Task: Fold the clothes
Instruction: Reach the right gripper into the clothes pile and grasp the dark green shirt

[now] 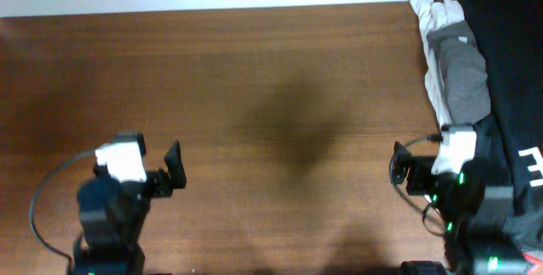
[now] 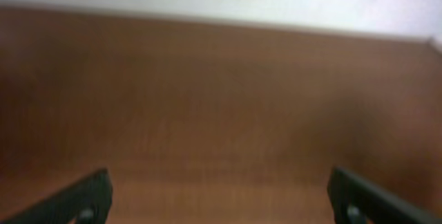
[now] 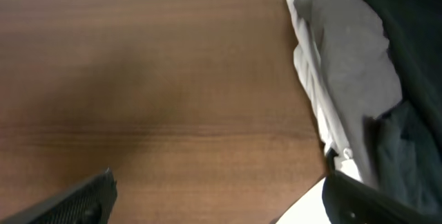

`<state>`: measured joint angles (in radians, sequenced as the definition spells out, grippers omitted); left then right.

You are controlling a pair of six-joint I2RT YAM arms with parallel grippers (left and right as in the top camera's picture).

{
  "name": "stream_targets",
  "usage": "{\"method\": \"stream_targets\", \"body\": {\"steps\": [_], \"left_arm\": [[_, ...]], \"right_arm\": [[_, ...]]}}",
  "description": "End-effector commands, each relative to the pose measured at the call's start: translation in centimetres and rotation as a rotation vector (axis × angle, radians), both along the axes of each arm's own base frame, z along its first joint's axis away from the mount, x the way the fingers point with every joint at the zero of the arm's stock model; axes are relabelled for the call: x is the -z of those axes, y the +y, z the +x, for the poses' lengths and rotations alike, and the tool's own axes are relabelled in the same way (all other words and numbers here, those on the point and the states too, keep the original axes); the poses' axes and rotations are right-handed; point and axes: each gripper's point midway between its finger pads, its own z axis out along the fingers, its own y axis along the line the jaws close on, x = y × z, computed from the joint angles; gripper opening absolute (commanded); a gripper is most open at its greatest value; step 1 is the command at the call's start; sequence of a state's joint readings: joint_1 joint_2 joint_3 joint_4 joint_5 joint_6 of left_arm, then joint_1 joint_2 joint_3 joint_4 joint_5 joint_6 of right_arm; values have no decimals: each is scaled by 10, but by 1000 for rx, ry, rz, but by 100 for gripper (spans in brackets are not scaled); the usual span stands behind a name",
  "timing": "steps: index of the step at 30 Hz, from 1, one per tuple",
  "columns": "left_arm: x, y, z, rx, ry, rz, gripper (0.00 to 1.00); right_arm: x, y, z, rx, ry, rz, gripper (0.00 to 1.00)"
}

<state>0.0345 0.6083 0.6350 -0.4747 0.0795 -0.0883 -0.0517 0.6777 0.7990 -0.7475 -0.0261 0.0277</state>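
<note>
**A:** L gripper (image 1: 170, 175) (image 2: 221, 207): jaws spread wide, nothing btwn them, only bare brown wooden table (image 1: 271, 97) below. It sits over the table's front-left part.

**B:** And the R gripper (image 1: 399, 169) (image 3: 224, 207)?

**A:** Same. Jaws far apart, holding nothing. It's over the table's front-right part, close to the table's right edge.

**B:** Where are the clothes?

**A:** Heap of clothes (image 1: 484, 63) (image 3: 359, 79) lies along the table's right edge, from the far-right corner down toward the front. Crumpled white fabric (image 1: 433, 46) (image 3: 311, 79) is on the side facing the table's middle. A grey garment (image 1: 465, 80) (image 3: 352, 65) lies on top. A black garment (image 1: 509, 54) (image 3: 407, 16) w/ white print is outermost and hangs past the table's edge.

**B:** Heap vs. grippers?

**A:** The heap is ahead and to the right of the R gripper, just beside it. Wrist view shows mostly bare table btwn the jaws, w/ a bit of white cloth by the right finger. The L gripper is well apart from the heap, w/ most of the table's width btwn them.
</note>
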Motion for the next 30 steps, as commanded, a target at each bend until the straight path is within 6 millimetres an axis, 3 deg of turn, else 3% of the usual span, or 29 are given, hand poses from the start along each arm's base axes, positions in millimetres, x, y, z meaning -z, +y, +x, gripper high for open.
{"method": "stream_targets", "body": {"steps": [1,5,9,12,15,19,23,26,30], "left_arm": [[-12,0,19,-1,170,-12,99],[-13,-1,27,5,327,-22,99],[-7,-2,34,6,395,-27,99],[-4,-1,37,6,403,-27,99],[-4,-1,38,6,402,-27,99],[-4,-1,38,6,401,-27,99],[-4,-1,38,6,402,-26,98],[-4,-1,38,6,401,-26,98],[-4,-1,38,6,402,-26,98]], "right_arm": [[-16,-5,21,25,112,6,99],[-17,-22,41,74,230,-60,99],[-3,-87,53,387,308,-97,99],[32,-134,51,520,421,-69,99],[68,-164,48,610,519,-21,99],[105,-182,56,633,585,23,95],[137,-199,62,663,631,24,85],[152,-200,62,660,668,30,84],[171,-202,66,659,693,33,64]]}}
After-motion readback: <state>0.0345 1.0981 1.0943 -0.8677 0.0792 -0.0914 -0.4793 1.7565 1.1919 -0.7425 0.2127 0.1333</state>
